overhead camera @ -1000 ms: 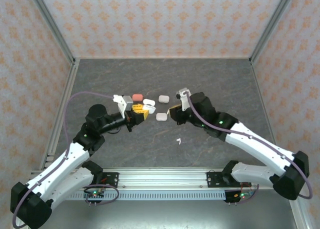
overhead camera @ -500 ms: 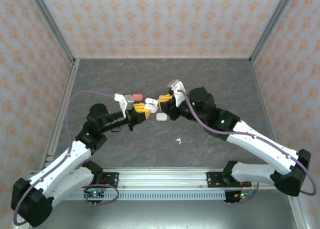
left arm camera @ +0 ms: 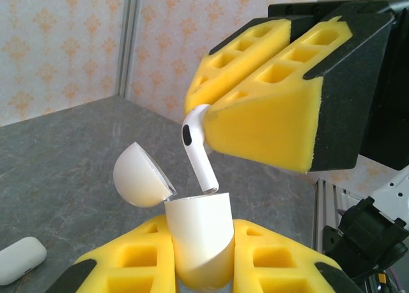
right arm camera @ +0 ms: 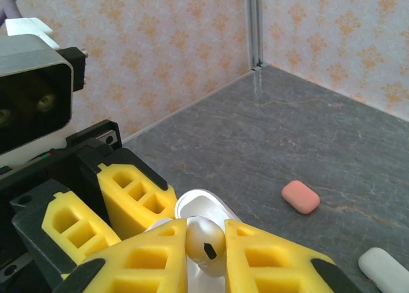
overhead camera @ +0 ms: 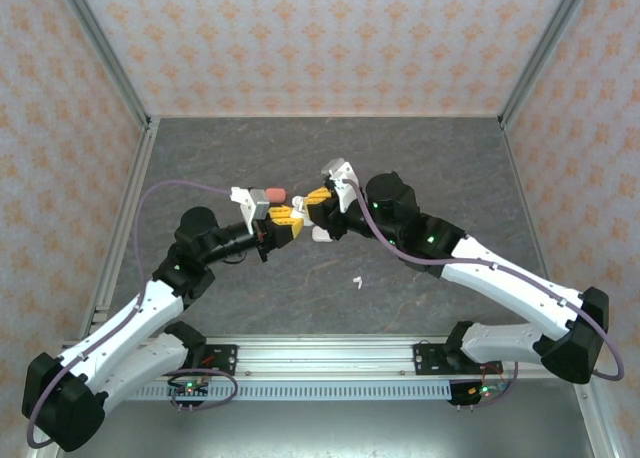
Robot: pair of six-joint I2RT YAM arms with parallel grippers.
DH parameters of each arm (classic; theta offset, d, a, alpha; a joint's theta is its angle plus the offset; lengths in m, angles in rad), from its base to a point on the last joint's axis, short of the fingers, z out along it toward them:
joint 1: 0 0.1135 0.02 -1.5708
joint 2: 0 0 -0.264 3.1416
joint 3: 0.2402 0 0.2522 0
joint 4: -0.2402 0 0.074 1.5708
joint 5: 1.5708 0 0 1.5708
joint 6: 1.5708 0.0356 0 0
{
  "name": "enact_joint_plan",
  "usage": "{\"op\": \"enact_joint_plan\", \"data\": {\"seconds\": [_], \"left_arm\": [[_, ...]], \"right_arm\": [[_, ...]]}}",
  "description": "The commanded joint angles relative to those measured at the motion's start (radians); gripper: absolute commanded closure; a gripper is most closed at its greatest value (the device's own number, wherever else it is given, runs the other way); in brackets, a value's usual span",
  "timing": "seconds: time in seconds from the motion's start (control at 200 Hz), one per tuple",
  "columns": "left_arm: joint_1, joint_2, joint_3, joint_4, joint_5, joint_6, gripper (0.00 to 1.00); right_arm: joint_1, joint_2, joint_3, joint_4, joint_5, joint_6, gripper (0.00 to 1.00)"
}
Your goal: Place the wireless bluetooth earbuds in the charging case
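A white earbud (left arm camera: 197,146), white case (left arm camera: 199,238) and yellow pads (left arm camera: 268,123) are shown; a pink case (right arm camera: 300,196) (coral, nearly) is seen at four o'clock.

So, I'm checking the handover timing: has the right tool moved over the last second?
Yes. The right tool has shifted left and a little farther out, judged against the loose earbud, closing on the left tool.

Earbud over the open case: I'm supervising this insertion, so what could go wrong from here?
1. The earbud hangs tilted with its stem tip at the rim of the case, so it may catch there instead of sliding in.
2. The right gripper pinches only the bud's head at the pad tips; pushing down could pivot or drop it.
3. The open lid stands close by; a nudge might swing it shut.
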Motion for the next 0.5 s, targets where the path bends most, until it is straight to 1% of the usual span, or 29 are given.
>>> {"op": "enact_joint_plan", "data": {"seconds": [0.0, 0.205, 0.495], "left_arm": [[-0.005, -0.004, 0.001, 0.056, 0.006, -0.01, 0.96], [-0.006, -0.006, -0.002, 0.064, -0.003, -0.013, 0.96], [-0.006, -0.009, -0.004, 0.074, -0.008, -0.014, 0.96]], "right_arm": [[0.007, 0.025, 0.041, 0.045, -0.035, 0.005, 0.82], [0.007, 0.022, 0.028, 0.014, -0.038, 0.011, 0.82], [0.008, 0.024, 0.043, -0.058, -0.096, 0.026, 0.8]]}}
